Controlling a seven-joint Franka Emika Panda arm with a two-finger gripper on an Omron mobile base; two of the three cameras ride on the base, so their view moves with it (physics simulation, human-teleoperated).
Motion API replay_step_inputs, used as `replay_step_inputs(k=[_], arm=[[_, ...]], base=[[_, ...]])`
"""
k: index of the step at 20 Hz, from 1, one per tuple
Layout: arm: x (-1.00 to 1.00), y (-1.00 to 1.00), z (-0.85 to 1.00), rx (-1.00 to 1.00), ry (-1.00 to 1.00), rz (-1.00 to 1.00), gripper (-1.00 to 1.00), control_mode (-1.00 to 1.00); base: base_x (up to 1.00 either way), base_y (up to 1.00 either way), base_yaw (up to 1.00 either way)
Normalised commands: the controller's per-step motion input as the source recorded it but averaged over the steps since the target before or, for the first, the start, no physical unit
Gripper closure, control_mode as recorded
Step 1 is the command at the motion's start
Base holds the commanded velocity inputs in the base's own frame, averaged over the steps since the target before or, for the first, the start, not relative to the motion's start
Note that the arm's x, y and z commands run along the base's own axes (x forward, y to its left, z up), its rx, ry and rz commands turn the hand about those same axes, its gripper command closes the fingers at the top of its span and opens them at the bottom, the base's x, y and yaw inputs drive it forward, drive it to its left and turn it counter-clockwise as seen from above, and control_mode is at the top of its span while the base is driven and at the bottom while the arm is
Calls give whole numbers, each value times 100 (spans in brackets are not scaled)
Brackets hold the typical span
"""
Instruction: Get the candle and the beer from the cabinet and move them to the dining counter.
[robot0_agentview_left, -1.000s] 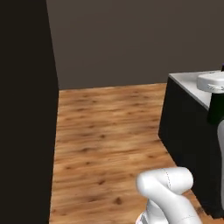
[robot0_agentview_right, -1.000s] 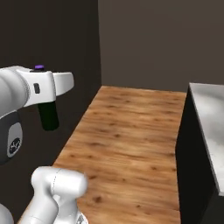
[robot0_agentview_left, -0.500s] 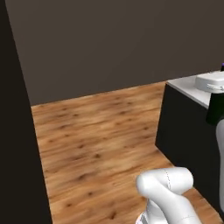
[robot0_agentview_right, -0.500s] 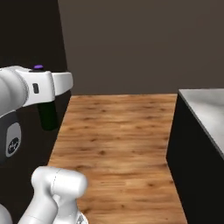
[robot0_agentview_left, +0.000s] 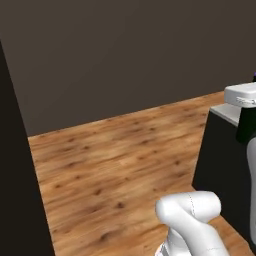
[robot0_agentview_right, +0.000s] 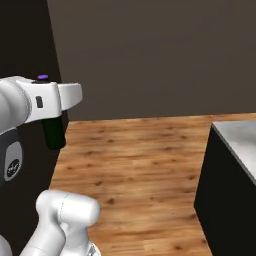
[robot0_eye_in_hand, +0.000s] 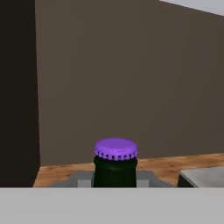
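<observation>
The beer stands upright between the gripper fingers, clamped at its neck.

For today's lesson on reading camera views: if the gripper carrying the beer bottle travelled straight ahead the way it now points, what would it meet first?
Most likely the dark grey-brown wall. In the hand view, beyond the beer held in the gripper, nothing stands in between, though depth is uncertain.

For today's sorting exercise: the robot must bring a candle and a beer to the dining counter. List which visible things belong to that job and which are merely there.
Belongs to the job:
- beer, held in the gripper
- dining counter

Merely there:
- wooden floor
- dark wall
</observation>
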Motion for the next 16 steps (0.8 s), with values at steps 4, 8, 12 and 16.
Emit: replay_step_inputs(k=[4, 8, 12, 16], arm=[[0, 0, 0, 0, 0, 0, 100, 100], [0, 0, 0, 0, 0, 0, 100, 100], [0, 0, 0, 0, 0, 0, 100, 100], [0, 0, 0, 0, 0, 0, 100, 100]], base=[[100, 23, -2], [100, 23, -4], [100, 25, -5], [100, 25, -8]])
